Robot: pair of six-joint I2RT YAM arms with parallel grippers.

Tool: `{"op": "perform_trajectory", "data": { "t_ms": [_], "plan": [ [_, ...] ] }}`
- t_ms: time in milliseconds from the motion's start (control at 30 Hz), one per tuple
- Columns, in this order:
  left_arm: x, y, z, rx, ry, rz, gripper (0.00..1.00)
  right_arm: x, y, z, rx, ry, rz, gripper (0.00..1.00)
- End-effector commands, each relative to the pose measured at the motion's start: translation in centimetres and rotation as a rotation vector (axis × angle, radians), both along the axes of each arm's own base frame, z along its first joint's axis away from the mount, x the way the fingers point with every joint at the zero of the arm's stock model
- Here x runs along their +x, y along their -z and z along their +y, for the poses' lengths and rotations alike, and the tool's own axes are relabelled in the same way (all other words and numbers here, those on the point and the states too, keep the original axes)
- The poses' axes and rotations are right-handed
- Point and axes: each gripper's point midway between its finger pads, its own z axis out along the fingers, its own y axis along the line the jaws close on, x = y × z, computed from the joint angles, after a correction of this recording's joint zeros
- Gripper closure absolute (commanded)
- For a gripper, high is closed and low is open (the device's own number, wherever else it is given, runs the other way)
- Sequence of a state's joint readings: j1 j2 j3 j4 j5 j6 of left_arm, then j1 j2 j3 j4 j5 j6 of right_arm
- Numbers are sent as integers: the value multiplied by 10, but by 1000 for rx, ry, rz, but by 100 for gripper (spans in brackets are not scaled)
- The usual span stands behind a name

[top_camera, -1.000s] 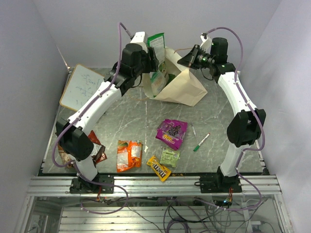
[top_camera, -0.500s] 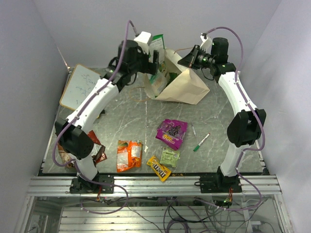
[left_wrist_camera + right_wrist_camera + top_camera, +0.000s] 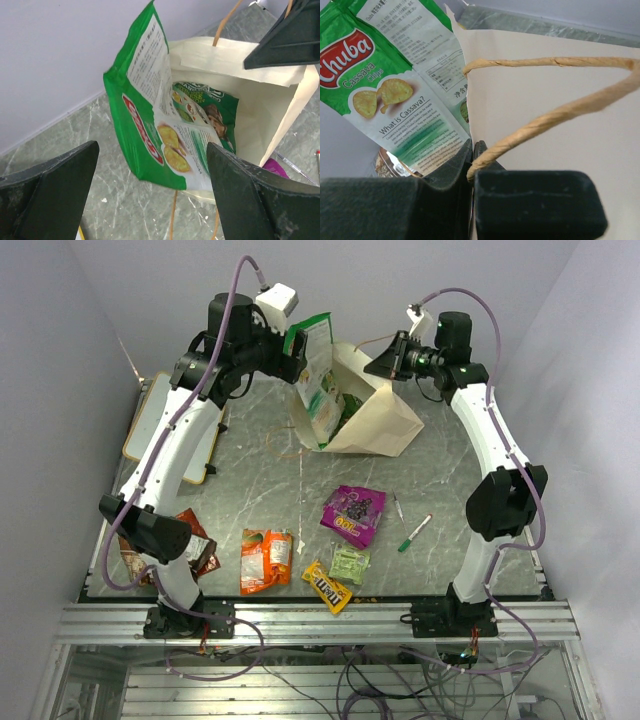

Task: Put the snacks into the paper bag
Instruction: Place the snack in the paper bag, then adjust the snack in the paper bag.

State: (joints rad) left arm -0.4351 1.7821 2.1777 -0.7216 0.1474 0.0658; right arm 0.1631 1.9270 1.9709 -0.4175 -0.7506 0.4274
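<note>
While the right tool (image 3: 473,149) pinches the rim of the paper bag (image 3: 385,428) at the far side of the table (image 3: 250,480), the left tool (image 3: 152,150) hangs wide open just before a green bag (image 3: 150,115) standing half inside it; a purple pouch (image 3: 353,513) and an orange bag (image 3: 265,560) lie nearer the arms

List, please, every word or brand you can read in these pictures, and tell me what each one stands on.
"Chuba": red logo on the large green bag leaning out of the paper bag.
"Cassava Chips": same bag, under the logo.
"What is Cassava?": same bag, lower down.
"m&m": yellow M&M's packet, only just legible.
Too small or blurred to read: the green bag's fine print, the purple pouch, the orange bag.
</note>
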Motion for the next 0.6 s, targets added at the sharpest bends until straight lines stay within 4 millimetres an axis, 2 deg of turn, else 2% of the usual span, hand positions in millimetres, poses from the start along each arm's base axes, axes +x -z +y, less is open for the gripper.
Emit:
{"op": "perform_trajectory", "data": {
  "t_ms": [0,100,300,567],
  "plan": [
    [-3,3,-3,48,45,42,0,-6,-16,7,-10,-74,-71,100],
    [-3,6,0,47,33,67,0,-8,-11,7,-39,-80,-80,100],
    [-8,-2,8,21,8,51,0,-13,-9,9,-81,-86,-114,100],
    [6,17,10,39,-6,113,2,-19,-6,16,-101,-127,-122,100]
  ]
}}
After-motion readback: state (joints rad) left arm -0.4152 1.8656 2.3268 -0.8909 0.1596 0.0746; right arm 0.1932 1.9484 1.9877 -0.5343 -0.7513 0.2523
